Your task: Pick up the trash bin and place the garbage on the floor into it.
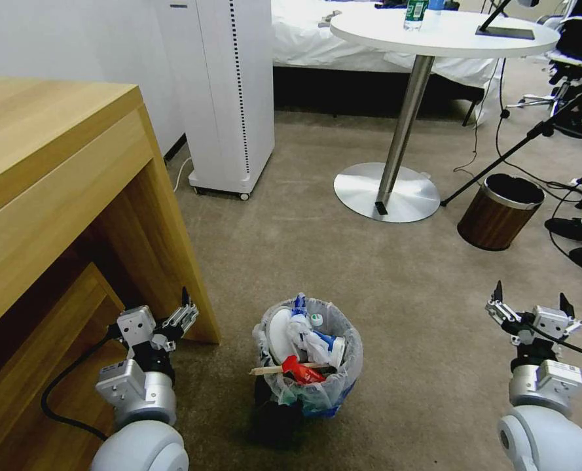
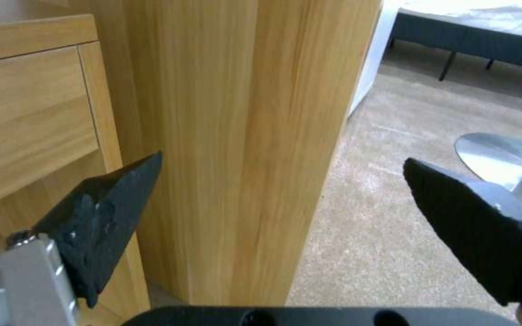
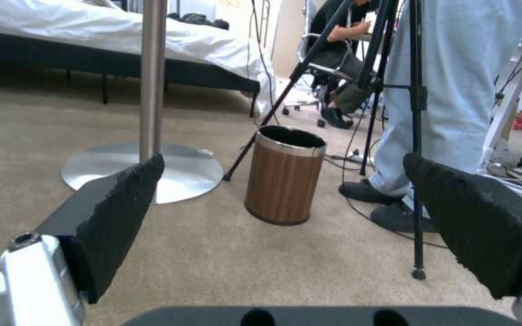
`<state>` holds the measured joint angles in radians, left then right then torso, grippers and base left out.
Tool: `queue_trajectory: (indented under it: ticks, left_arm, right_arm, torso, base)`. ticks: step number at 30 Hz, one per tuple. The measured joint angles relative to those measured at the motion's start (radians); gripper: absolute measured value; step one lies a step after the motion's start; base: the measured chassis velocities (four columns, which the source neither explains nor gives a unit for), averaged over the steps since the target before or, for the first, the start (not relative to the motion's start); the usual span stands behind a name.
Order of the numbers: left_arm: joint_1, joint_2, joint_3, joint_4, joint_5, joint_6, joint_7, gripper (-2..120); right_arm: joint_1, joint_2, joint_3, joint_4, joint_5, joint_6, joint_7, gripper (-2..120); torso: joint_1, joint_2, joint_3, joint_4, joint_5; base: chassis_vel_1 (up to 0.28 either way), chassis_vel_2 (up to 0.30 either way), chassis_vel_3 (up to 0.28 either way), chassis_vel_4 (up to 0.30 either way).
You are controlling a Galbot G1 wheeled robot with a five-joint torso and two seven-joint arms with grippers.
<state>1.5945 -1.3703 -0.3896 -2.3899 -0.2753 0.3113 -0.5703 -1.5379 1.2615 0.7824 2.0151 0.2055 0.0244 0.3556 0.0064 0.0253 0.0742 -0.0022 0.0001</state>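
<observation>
I see both arms held low and pointing forward, left pincer (image 1: 184,313) and right pincer (image 1: 530,302) spread apart and empty, flanking the trash bin (image 1: 309,358), which stands on the carpet (image 1: 395,275) stuffed with garbage (image 1: 304,343).

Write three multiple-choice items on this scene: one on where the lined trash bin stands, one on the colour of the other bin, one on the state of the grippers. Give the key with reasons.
1. Where does the trash bin stand?
A. on the round table
B. on the floor between the two arms
C. inside the wooden desk

2. What does the second bin look like?
A. brown wood-look with a metal rim
B. plain white plastic
C. green mesh

3. How are the left gripper and right gripper?
A. both shut on litter
B. one holds the bin
C. both open and empty

Key: 1 B, the head view shows it on the floor between the arms. 2 A, brown sides, shiny rim. 3 C, each wrist view shows fingers wide apart, nothing between.
</observation>
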Motion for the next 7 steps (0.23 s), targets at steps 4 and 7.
queue_trajectory:
  ticks: [4,7]
  left_arm:
    - [0.0,0.0,0.0,0.0,0.0,0.0,0.0,100]
    - [0.0,0.0,0.0,0.0,-0.001,0.0,0.0,100]
  right_arm:
    - [0.0,0.0,0.0,0.0,0.0,0.0,0.0,100]
    - [0.0,0.0,0.0,0.0,0.001,-0.001,0.0,100]
  torso:
    - [0.0,0.0,0.0,0.0,0.0]
    - [0.0,0.0,0.0,0.0,0.0]
  base:
    - [0.0,0.0,0.0,0.0]
    - [0.0,0.0,0.0,0.0]
